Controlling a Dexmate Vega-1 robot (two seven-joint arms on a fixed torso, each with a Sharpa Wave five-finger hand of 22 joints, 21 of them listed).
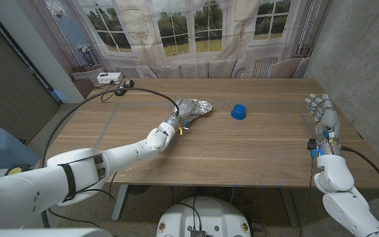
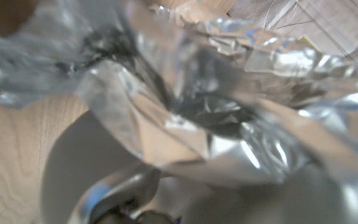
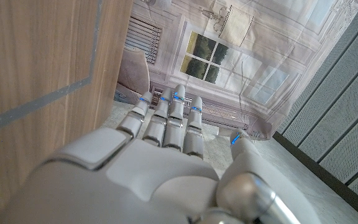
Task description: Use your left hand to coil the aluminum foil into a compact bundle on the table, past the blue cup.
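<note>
The crumpled aluminum foil (image 1: 199,107) lay on the counter (image 1: 242,148) at nine o'clock of the blue cup (image 1: 239,112), gripped by the left robot hand (image 1: 183,110). The right robot hand (image 1: 324,113) was held spread and empty at the counter's edge. The loose folds were probably best gathered inward and squeezed tight, with the cup kept untouched.

The aluminum foil (image 1: 201,106) is crinkled, shiny silver. The blue cup (image 1: 239,112) is solid blue. The table (image 1: 242,151) is brown wood grain with thin grey lines. The right hand (image 1: 324,112) is pale grey with blue accents.
</note>
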